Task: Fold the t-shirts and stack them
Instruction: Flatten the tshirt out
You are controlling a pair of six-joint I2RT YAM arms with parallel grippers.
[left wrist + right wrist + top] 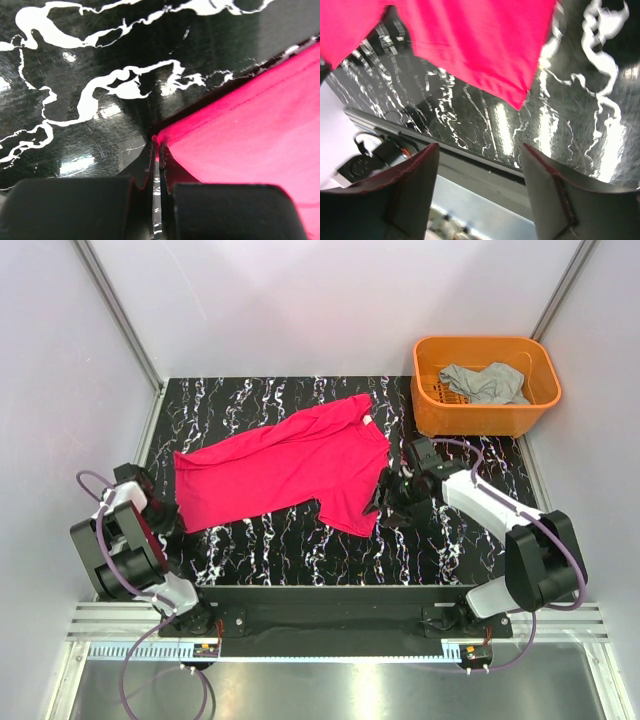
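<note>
My left gripper (170, 518) sits at the left end of the surface (280, 550), down at the near left corner of the red shirt (290, 460). In the left wrist view the gripper (156, 150) is clenched on that corner. The two black fingers (75, 210) are pressed together, with a point of red shirt (250, 125) pinched between their tips, and the rest of the cloth runs off to the right over the marbled black surface (75, 60).

The red shirt lies spread flat across the middle of the surface, slanting from its hem at the left up to its collar at the far right. One sleeve points to the near right.

My right gripper (380, 502) is just beside that sleeve. It is released: in the right wrist view the gripper (480, 190) has its fingers (410, 195) standing well apart with nothing between them. A corner of the red shirt (470, 45) hangs into view ahead of the gap. I cannot tell whether a fingertip touches the cloth.

At the far right corner stands the orange basket (470, 420), and the grey shirt (485, 383) lies crumpled inside it.
</note>
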